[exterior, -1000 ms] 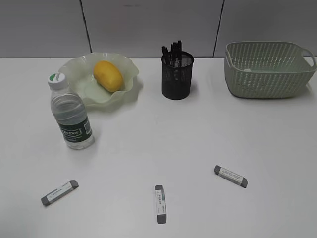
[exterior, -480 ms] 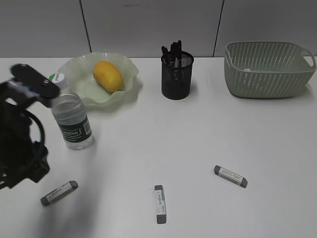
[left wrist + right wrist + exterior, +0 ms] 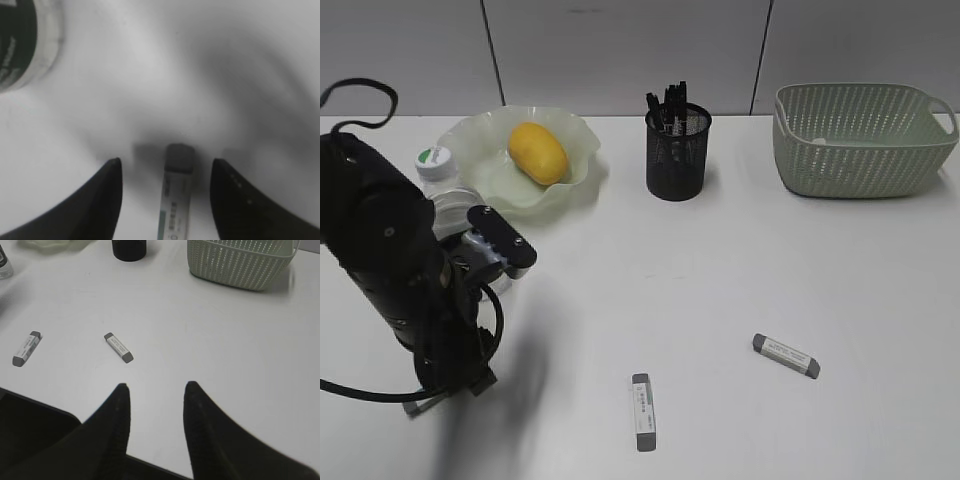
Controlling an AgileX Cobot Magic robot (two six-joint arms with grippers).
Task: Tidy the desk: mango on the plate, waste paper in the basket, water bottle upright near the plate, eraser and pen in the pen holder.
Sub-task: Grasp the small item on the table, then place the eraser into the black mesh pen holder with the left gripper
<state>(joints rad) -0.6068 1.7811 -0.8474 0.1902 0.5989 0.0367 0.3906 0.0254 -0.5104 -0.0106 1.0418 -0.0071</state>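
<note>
My left gripper (image 3: 166, 167) hangs open just above the desk (image 3: 720, 280), its fingers either side of a grey-ended eraser (image 3: 176, 195) without touching it. The water bottle (image 3: 20, 45) stands upright close behind; its cap, shoulder and part of its right side clear my left arm (image 3: 400, 280). The mango (image 3: 538, 152) lies on the plate (image 3: 582, 135). Pens stick out of the pen holder (image 3: 677, 155). Two more erasers (image 3: 642, 411) (image 3: 786, 355) lie at the front. My right gripper (image 3: 155, 387) is open and empty above the front edge. The waste paper is hidden.
The basket (image 3: 860, 140) stands at the back right. The right wrist view shows the two front erasers (image 3: 119, 347) (image 3: 26, 348) ahead of the fingers, with the basket (image 3: 240, 262) and pen holder (image 3: 129, 249) beyond.
My left arm has swung in from the left edge and come down over the left eraser, covering most of the bottle. Its jaws have opened wider. The right arm is unmoved.
</note>
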